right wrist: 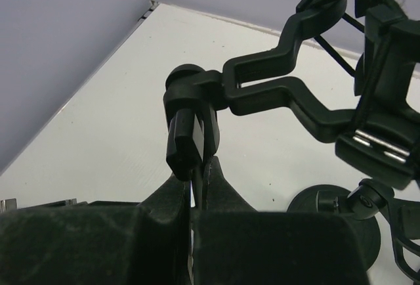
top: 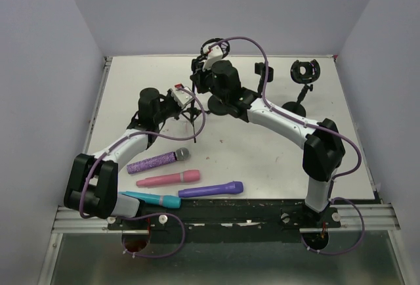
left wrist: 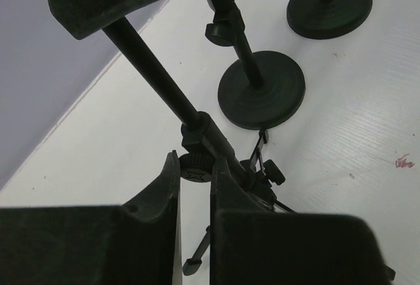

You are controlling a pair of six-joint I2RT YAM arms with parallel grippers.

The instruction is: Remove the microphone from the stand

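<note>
White rectangular table (top: pixel 275 167), enclosed by plain pale lavender-grey walls (top: pixel 230 9) at left, far and right edges. Silver metal rail (top: pixel 384 217) along near edge.

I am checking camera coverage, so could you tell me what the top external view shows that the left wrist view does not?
Only top external: the glitter microphone, pink microphone, teal microphone and purple microphone, all lying flat. Both: the left gripper closed on the tripod stand at its joint, a round stand base and the white table.
</note>
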